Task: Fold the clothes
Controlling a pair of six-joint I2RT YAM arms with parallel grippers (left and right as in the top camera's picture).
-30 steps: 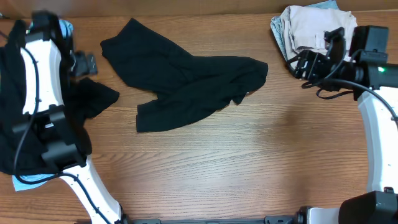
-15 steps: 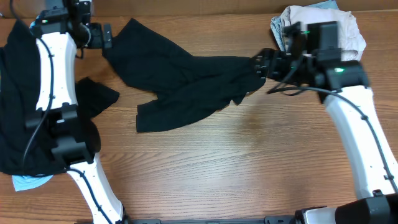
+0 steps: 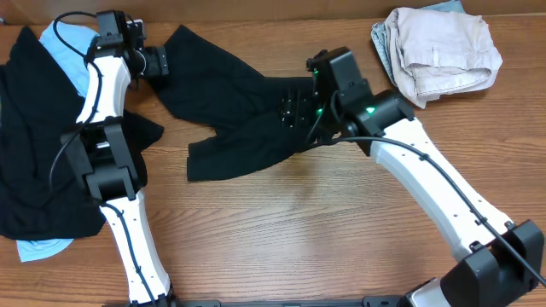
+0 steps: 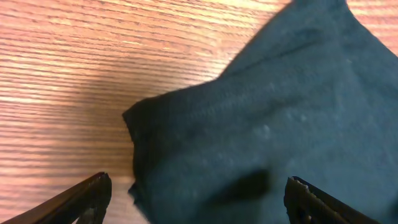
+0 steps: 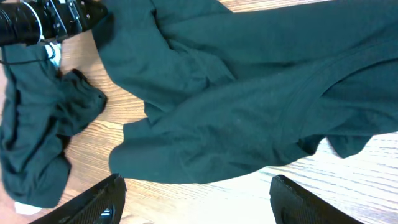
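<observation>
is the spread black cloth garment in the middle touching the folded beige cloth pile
Apart. The overhead view shows a strip of bare wooden table between the spread black cloth garment and the folded beige cloth pile.

Two glossy white arms on show, each broken up by chunky black joint blocks: the left arm [image 3: 95, 94] trails a thin black cable [image 3: 60, 19] in a loop, and the right arm [image 3: 426, 175] has green lights [image 3: 372, 109] glowing on its black wrist housing. Left hand [image 3: 156, 62] and right hand [image 3: 297, 109] are all black, their fingers [image 4: 84, 198] plain matte wedges.
</observation>
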